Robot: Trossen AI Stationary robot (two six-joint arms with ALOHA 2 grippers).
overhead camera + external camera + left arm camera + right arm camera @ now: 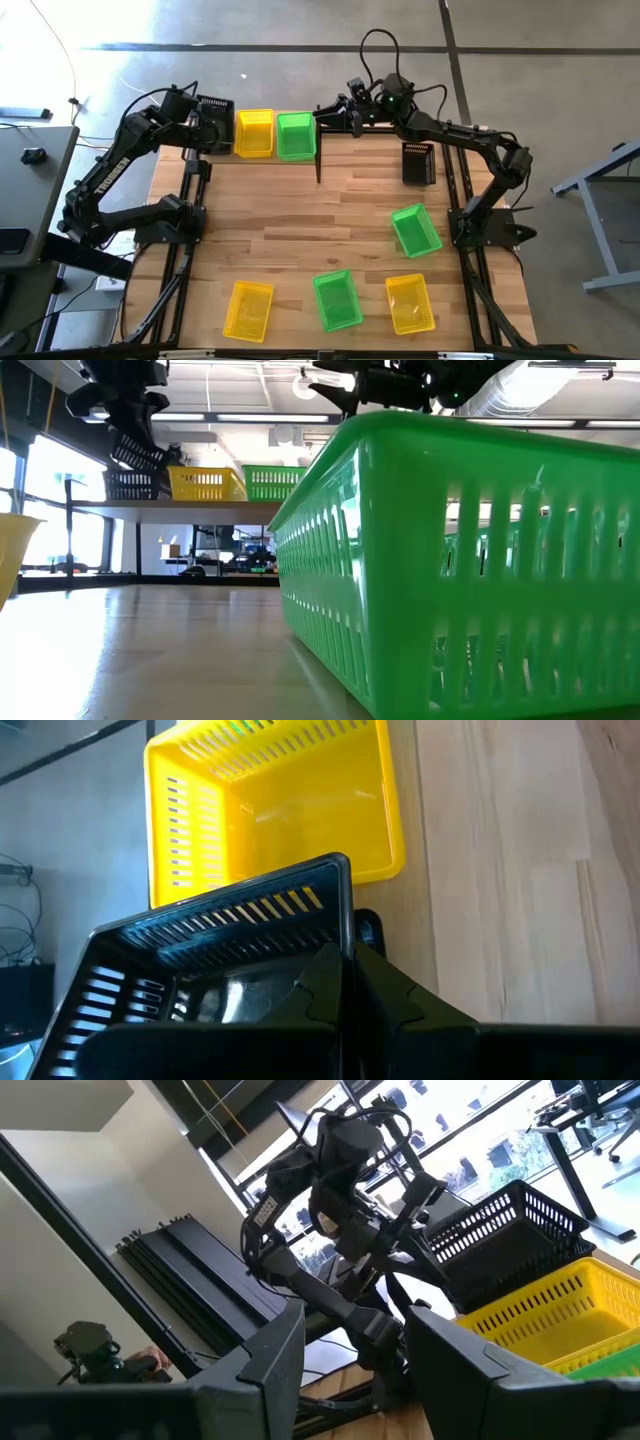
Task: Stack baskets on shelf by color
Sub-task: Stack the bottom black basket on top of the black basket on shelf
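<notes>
baskets (337,300) on slatted table (300,230), perhaps shelf (262,157)

Left hand (345,985) above the black basket (215,965), its grip unclear.

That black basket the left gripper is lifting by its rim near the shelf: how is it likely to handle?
The black basket probably weighs little: its walls are mostly open slots, and the left gripper carries it by one rim. It hangs tilted, so it may swing when moved. It keeps its shape while held, suggesting fairly stiff plastic, likely to slide rather than roll.

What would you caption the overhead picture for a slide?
Left gripper holds a black basket at the shelf beside yellow and green baskets.
</notes>
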